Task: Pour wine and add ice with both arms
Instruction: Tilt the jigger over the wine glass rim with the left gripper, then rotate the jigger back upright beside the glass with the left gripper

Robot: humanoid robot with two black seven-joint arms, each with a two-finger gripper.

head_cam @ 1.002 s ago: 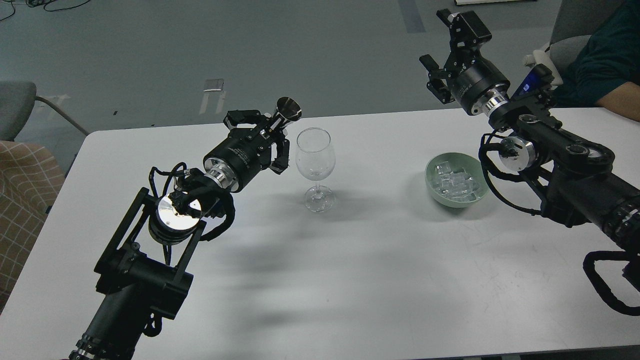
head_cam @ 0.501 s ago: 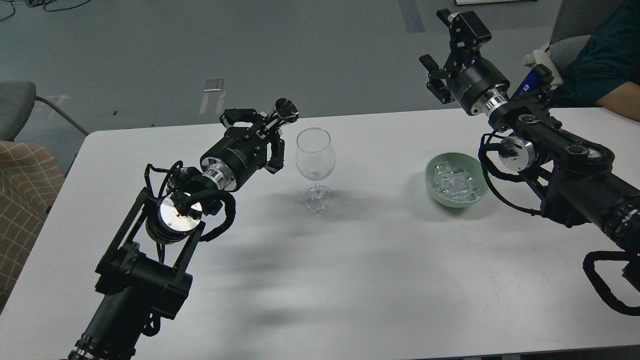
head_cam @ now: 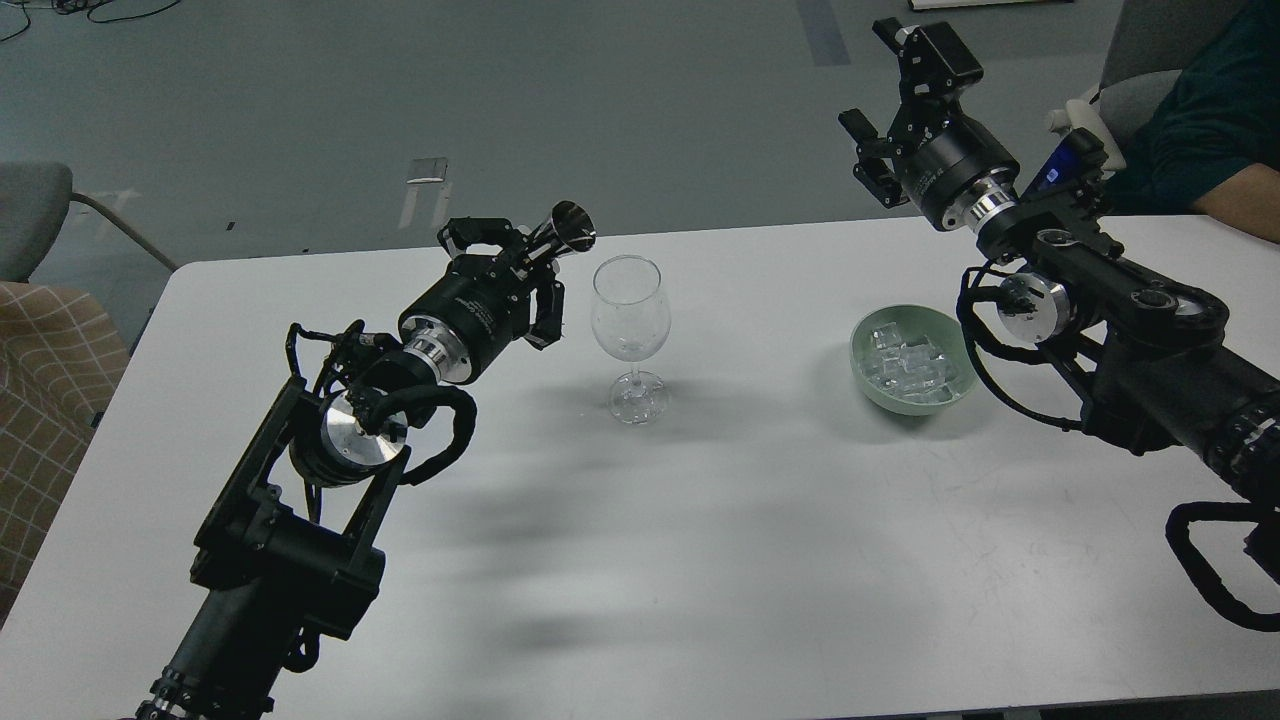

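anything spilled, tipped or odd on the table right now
Nothing stands out. The wine glass stands upright and looks empty, the ice sits inside the green bowl, and no spill shows on the white table.

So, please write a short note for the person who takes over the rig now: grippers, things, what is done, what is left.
Left gripper: shut on a small metal cup, tilted, just left of the wine glass.
Right gripper: open, empty, raised beyond the table's far edge, behind the green bowl.
Wine glass stands upright mid-table; it looks empty.
Ice is all in the bowl, right of the glass.
Done: cup picked up.
Left: pour into the glass, then add ice.
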